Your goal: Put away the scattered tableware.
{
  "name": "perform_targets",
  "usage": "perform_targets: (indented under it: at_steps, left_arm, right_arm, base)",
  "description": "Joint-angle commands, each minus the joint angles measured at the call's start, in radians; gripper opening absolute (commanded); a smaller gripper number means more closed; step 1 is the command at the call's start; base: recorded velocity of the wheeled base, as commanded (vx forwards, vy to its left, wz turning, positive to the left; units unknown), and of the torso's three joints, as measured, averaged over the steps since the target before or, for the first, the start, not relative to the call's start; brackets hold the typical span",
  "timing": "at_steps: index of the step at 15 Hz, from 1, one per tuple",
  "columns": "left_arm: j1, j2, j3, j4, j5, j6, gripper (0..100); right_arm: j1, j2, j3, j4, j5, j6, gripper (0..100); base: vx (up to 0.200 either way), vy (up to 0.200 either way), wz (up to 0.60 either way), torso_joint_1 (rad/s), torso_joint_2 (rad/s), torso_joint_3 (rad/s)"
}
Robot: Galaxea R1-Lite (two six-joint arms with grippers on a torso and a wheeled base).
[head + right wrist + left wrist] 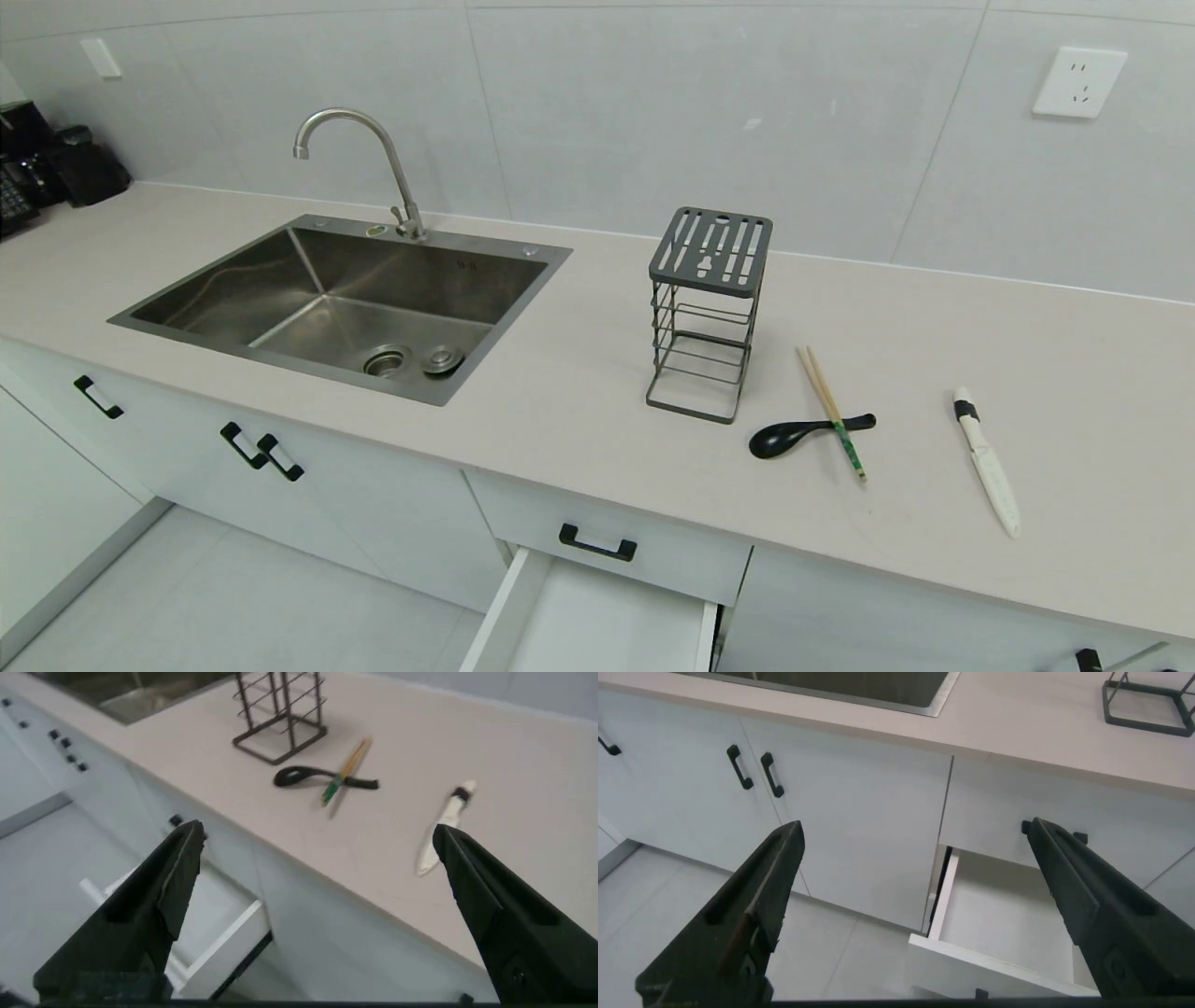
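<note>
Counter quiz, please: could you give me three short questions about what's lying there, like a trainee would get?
1. True or false: the chopsticks lie across the black spoon's handle.
2. Which lies farthest from the wire rack? A) spoon B) chopsticks C) white knife
3. Fill in: the drawer under the counter is ___.
Key: 1 true; 2 C; 3 open.

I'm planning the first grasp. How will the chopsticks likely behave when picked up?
The chopsticks look thin, stiff and light, likely easy to lift, but the pair may splay apart. They rest across the handle of the black spoon, so pushing them could shift it. On the smooth countertop they might roll.
</note>
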Motion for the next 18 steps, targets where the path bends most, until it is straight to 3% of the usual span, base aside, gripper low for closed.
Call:
perform_targets:
  at_steps: [1, 7, 15, 18]
  left_arm:
    - [0.000, 0.001, 0.000, 0.000, 0.001, 0.000, 100]
    - [0.000, 0.001, -0.001, 0.000, 0.001, 0.000, 100]
    - [0.000, 0.001, -0.001, 0.000, 0.001, 0.000, 100]
    - [0.000, 0.001, 0.000, 0.000, 0.001, 0.000, 100]
  right_arm:
    - [0.064, 0.270, -0.044, -0.053, 0.024, -0.007, 100]
    - [0.068, 0.476, -0.091, -0.110, 0.024, -0.100, 100]
    - [0.131, 0.653, -0.154, -0.116, 0.019, -0.125, 100]
    - [0.131, 0.772, -0.156, -0.255, 0.017, -0.130, 100]
  base:
    - [0.000, 0.000, 0.00, 0.000, 0.00, 0.000]
    - [0.000, 0.000, 0.00, 0.000, 0.00, 0.000]
    - [0.000, 0.000, 0.00, 0.000, 0.00, 0.000]
    - [0.000, 0.000, 0.00, 0.000, 0.00, 0.000]
